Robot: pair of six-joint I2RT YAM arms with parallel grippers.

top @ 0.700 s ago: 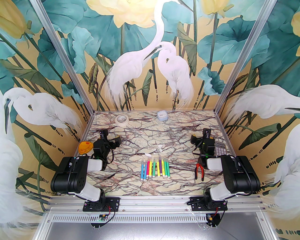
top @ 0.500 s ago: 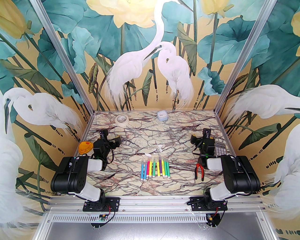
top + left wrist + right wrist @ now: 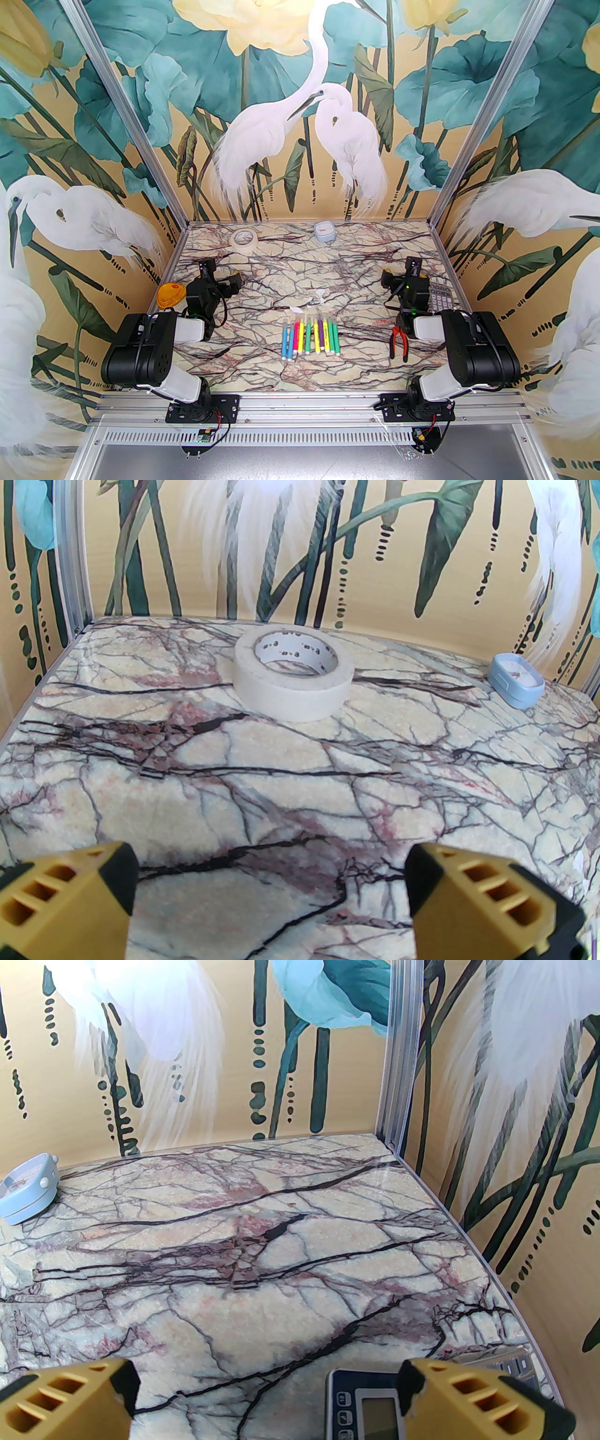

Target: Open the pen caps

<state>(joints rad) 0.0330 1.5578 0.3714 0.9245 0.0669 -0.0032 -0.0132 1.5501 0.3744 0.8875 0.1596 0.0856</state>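
Nearest to me on the marbled table [image 3: 281,375], the markers [image 3: 309,336] lie in a tight row side by side, centre, between the two arms. The pen caps [image 3: 286,323] sit on the marker ends; I can't tell from this height which ends are capped. Red-handled pliers [image 3: 398,341] lie to the right of the row, well apart from it, next to the right arm. Two small clear bits [image 3: 320,295] lie just beyond the row; can't tell what they are. Further out, left gripper [image 3: 218,281] [image 3: 272,869] is spread wide, nothing between the fingers, bare table under it. An orange dome [image 3: 169,294] sits just to its left by the wall. Right gripper [image 3: 405,276] [image 3: 267,1382] is also spread wide and empty, and a grey calculator [image 3: 440,296] [image 3: 375,1405] lies under its right finger. Both grippers are well apart from the markers. Far end: a tape roll [image 3: 243,240] [image 3: 293,681] lies flat at left, and a small pale-blue clock [image 3: 325,231] [image 3: 515,680] [image 3: 28,1189] sits near the back wall.
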